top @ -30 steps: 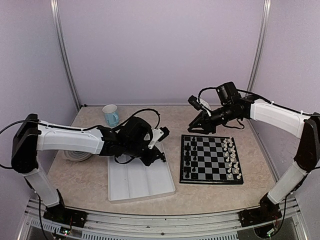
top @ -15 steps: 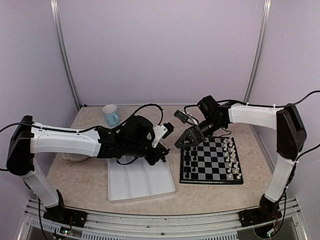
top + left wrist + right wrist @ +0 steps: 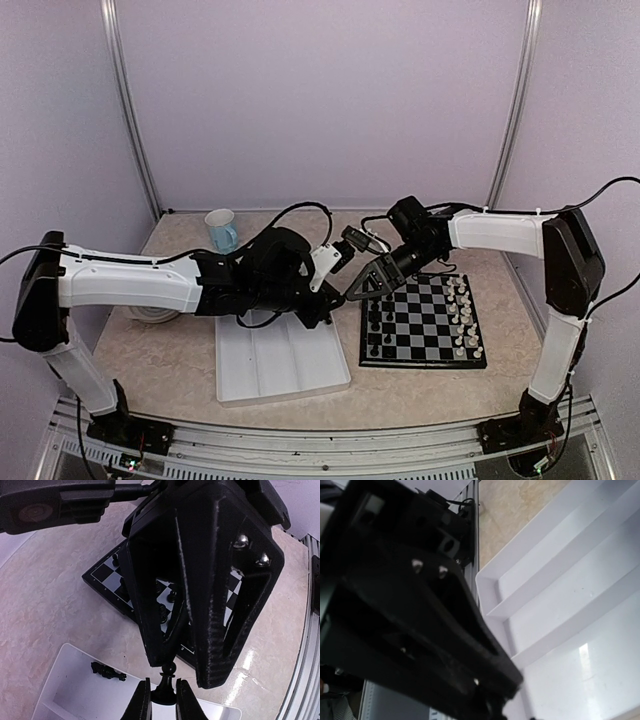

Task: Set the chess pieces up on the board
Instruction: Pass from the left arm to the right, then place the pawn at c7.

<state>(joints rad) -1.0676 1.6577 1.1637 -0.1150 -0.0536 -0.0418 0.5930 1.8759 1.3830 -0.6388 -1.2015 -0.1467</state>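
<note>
Left gripper (image 3: 325,303) sits close to right gripper (image 3: 355,291).

You saw ridged, matt black plastic on the right gripper (image 3: 183,674), fixed with shiny metal screws (image 3: 241,541). The pawn (image 3: 164,680) was glossy black plastic, the tray (image 3: 65,680) smooth white plastic, and the tabletop (image 3: 50,600) a sheeny, marbled stone-look.

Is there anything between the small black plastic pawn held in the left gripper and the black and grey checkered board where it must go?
Yes. The open right gripper hangs directly between the small black plastic pawn, pinched in the left gripper, and the black and grey checkered board, reaching down close to the pawn's head.
</note>
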